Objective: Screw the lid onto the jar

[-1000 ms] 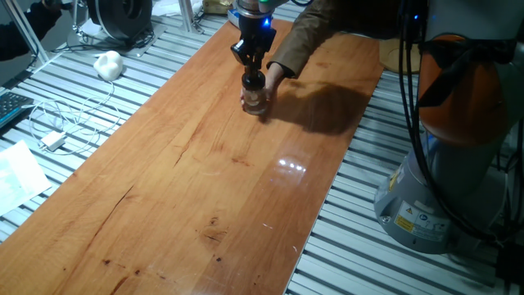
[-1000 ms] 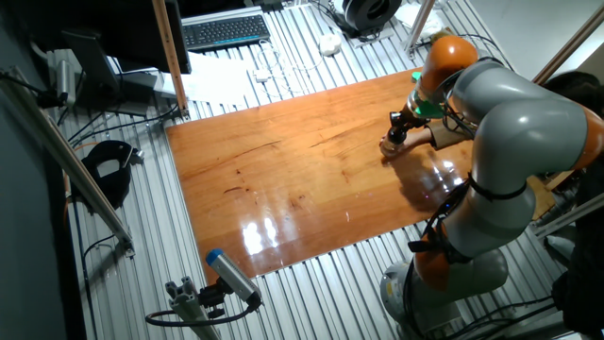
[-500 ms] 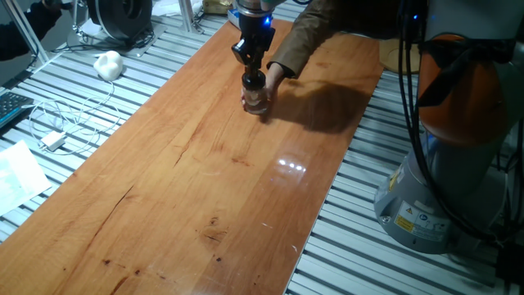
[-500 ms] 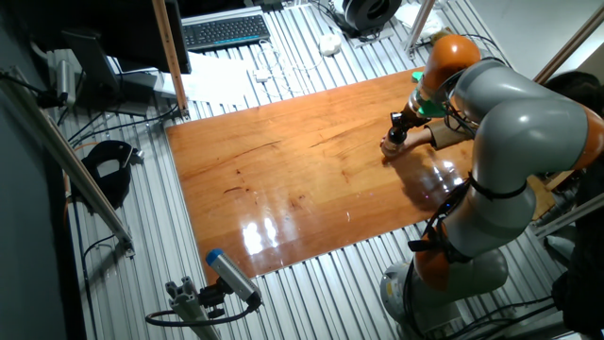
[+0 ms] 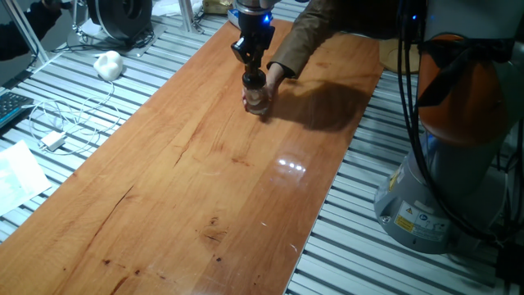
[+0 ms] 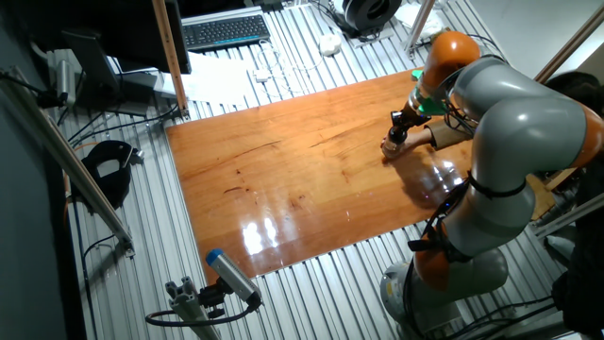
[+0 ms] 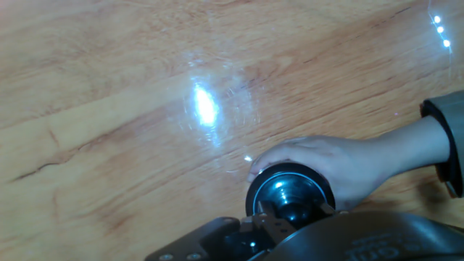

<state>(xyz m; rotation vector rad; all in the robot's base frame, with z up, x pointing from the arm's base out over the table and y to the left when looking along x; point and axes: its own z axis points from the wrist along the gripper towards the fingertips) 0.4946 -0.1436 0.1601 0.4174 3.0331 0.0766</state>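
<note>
**Gripper clamped on the lid, a hand steadying the jar**

At the far end of the wooden table (image 5: 205,164) the arm (image 6: 510,104) reaches down over the jar (image 5: 258,100), which stands upright on the boards near the table's far edge. The gripper (image 5: 252,67) points straight down, its two fingers closed on the short knob of the black lid (image 5: 255,80). The lid sits on top of the jar; whether it is fully threaded I cannot tell from here.

A person's hand (image 5: 273,79) in a brown sleeve comes in from the far side and wraps around the jar from behind, touching the glass. In the hand view the lid (image 7: 290,194) shows as a dark round disc with a bluish gleam, the fingers (image 7: 270,223) of the gripper pinched on its knob, and the hand (image 7: 341,163) cupped close around its rim.

From the other fixed view the gripper (image 6: 397,131) and jar (image 6: 391,146) sit near the table's (image 6: 283,179) right-hand end, close to the arm's grey body.

Off the table, on the slatted floor, lie a white cable (image 5: 65,115), a crumpled white lump (image 5: 108,64) and a keyboard (image 6: 225,31).
</note>
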